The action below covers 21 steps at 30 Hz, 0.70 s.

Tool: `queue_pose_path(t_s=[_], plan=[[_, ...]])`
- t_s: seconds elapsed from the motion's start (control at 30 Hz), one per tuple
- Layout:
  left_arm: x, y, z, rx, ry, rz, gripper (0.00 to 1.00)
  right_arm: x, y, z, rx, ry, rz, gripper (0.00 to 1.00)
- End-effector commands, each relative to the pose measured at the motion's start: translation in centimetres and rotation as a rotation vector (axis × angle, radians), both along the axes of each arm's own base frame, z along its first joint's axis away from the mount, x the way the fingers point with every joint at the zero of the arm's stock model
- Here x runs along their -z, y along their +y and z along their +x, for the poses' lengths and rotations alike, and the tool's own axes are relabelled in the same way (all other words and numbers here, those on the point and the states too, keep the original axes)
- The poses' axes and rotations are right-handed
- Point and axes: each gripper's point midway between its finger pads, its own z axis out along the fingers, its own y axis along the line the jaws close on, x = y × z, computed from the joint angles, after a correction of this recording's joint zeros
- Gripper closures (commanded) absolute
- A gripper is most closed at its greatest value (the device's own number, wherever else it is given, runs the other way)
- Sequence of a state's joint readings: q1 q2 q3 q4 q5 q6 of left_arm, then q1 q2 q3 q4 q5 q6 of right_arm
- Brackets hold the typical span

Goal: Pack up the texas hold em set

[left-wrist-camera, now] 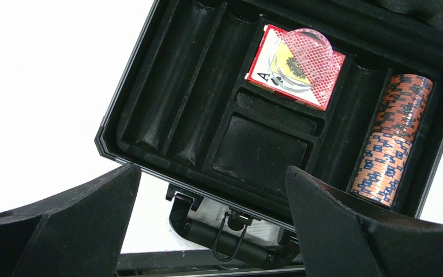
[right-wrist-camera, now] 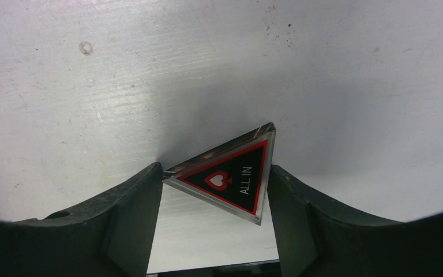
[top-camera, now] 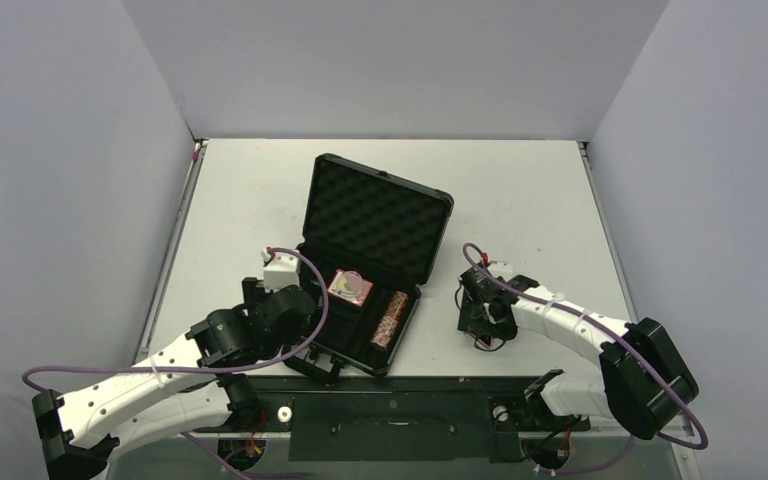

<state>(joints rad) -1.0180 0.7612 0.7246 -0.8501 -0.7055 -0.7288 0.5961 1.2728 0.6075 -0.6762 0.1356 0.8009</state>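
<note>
The black case (top-camera: 375,215) stands open on the table, its egg-crate foam lid raised. In its tray lie the pink card box (top-camera: 350,288) with a clear round disc (left-wrist-camera: 303,55) on top, and one reddish-brown chip roll (top-camera: 392,318) in the right slot. The box (left-wrist-camera: 323,95) and roll (left-wrist-camera: 395,138) also show in the left wrist view. My left gripper (left-wrist-camera: 210,173) is open and empty over the case's front edge. My right gripper (right-wrist-camera: 214,173), right of the case, is shut on the red-black "ALL IN" triangle (right-wrist-camera: 233,179), tilted just above the table.
The case's handle (left-wrist-camera: 231,239) and front latch point toward the arm bases. Several chip slots (left-wrist-camera: 179,98) at the tray's left hold nothing. The white table (top-camera: 520,200) is walled on three sides.
</note>
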Motion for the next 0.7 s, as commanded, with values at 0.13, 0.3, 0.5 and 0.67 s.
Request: queue_pose_path(t_s=[0.13,0.3,0.5,0.67], plan=[[-1.3,-0.6,0.3,0.007,-0.014,-0.037,0.04,0.2,-1.6,-0.4,0.021,-0.005,-0.061,0.53],[-1.4,-0.5,0.2,0.011,-0.015,-0.04,0.04,0.0,-1.7,-0.4,0.025,-0.016,-0.062,0.6],[-1.6,-0.5,0.1,0.014,-0.022,-0.046,0.04,-1.3,-1.3,-0.1,0.022,-0.048,-0.045,0.62],[-1.7,-0.4,0.1,0.014,-0.023,-0.047,0.04,-2.1,-1.1,-0.1,0.018,-0.067,-0.033,0.63]])
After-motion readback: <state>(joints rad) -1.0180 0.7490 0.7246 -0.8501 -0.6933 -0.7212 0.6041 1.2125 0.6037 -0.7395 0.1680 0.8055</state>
